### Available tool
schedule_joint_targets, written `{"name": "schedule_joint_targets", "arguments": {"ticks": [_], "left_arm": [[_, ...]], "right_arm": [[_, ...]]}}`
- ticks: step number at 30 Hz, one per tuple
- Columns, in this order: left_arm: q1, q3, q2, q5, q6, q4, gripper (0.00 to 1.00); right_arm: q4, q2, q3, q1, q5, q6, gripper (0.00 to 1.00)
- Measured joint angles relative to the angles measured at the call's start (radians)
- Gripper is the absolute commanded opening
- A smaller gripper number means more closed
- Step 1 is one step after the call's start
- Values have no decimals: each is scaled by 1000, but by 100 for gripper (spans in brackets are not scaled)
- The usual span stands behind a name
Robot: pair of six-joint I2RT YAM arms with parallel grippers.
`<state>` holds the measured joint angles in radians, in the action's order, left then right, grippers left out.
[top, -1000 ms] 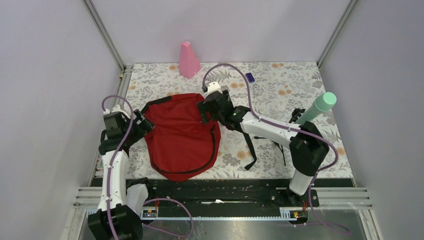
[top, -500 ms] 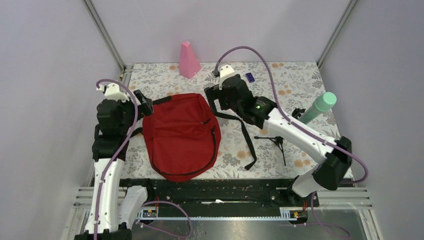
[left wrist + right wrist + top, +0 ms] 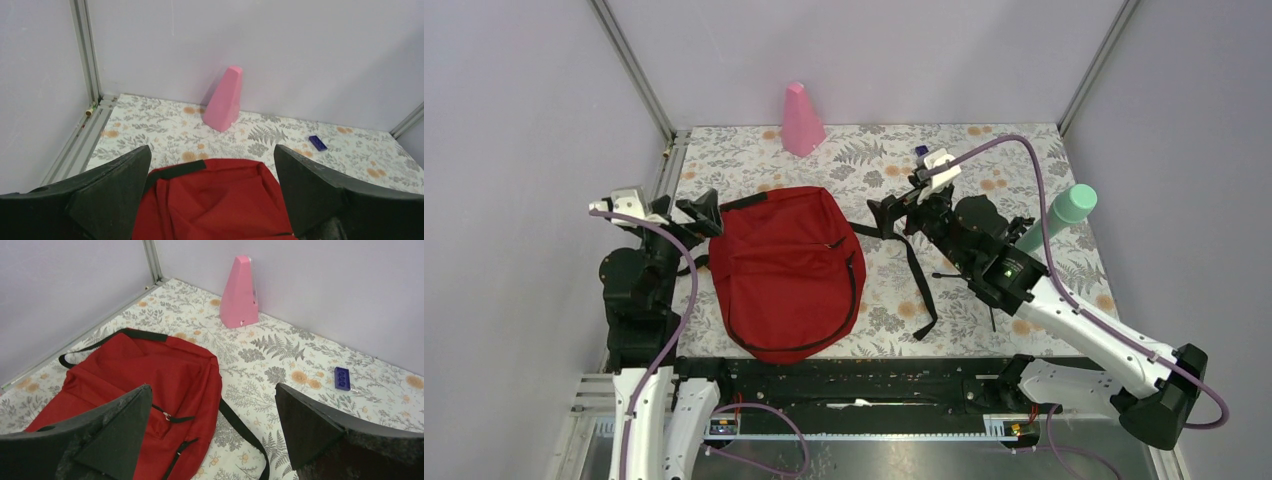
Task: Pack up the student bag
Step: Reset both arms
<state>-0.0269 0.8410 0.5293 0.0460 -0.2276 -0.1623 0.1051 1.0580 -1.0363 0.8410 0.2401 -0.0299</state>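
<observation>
Left tool (image 3: 699,212): spread wide, gripping nothing, raised above the tabletop (image 3: 1004,160). Just ahead of and below its fingertips, the bag (image 3: 784,270): dark red, lying flat, its black-trimmed top edge nearest the tool. Hard to tell from above whether touching there; seen from the wrist, hanging clear over the fabric. Farther ahead of this tool, against the back wall, a pink cone (image 3: 802,120), upright.

Right tool (image 3: 894,205): likewise wide, nothing between the fingers, held above the tabletop. To its left and slightly ahead, the bag, apart from it. Beneath this tool, a black strap (image 3: 919,280), running loose from the bag's upper right corner across the floral surface towards the near edge. Ahead and to the right of the right tool, a small blue block (image 3: 342,378), flat on the tabletop, well apart from the bag. Far ahead and a little left, the same pink cone. Behind the right tool, beside its arm, a mint-green cylinder (image 3: 1064,215), tilted.
</observation>
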Motion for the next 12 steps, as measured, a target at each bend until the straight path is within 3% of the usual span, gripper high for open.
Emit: {"name": "schedule_joint_targets", "arguments": {"ticks": [9,12], "left_arm": [[0,-60,-50,10,2,6,95],[0,-63,-61,19,13,11,99]], "right_arm": [[70,-2,72,-2,-23,-5,100],[81,-4,72,-2,-23,-4,100]]}}
